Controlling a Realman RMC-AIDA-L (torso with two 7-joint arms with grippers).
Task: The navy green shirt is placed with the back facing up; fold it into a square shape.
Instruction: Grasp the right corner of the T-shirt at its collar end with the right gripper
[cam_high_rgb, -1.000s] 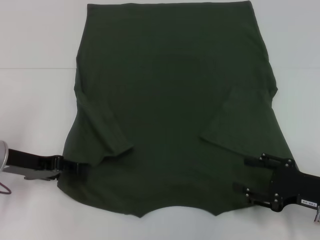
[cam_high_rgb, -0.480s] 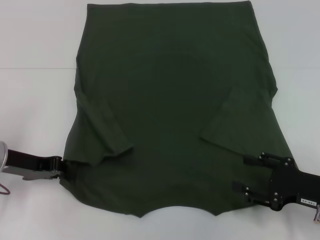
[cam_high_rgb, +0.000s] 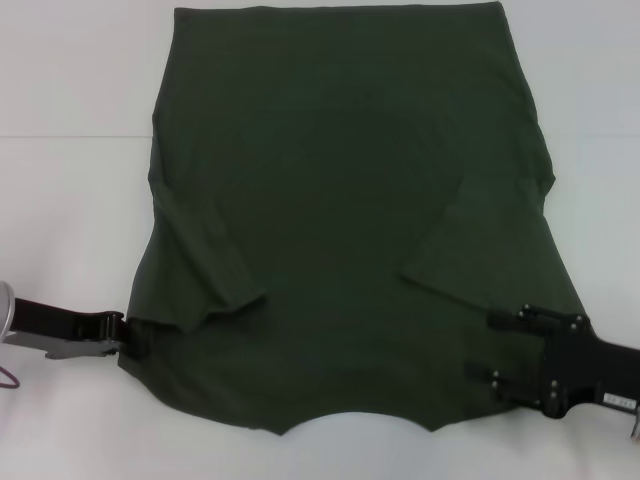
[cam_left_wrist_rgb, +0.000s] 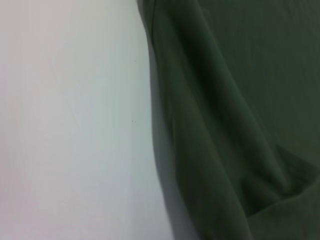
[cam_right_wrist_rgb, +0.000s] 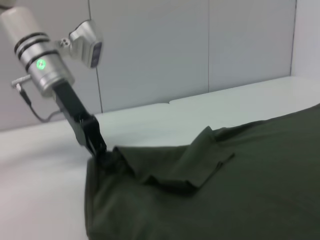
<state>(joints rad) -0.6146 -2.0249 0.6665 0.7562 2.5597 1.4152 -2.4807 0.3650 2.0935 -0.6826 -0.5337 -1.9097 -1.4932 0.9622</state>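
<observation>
The navy green shirt lies spread on the white table, its curved neckline at the near edge. Both sleeves are folded inward over the body. My left gripper is at the shirt's near left corner. In the right wrist view the left gripper pinches the shirt there, and the cloth is bunched and slightly raised. My right gripper hovers over the near right part of the shirt, open, its two fingers spread apart above the cloth. The left wrist view shows only the shirt edge and table.
White table surface runs along both sides of the shirt, and a seam line crosses it at the left. A pale panelled wall stands behind the table in the right wrist view.
The left gripper's fingertip, which lay on top of the cloth a second ago, is now tucked at the shirt's edge, slightly further left. The right gripper has not moved.
</observation>
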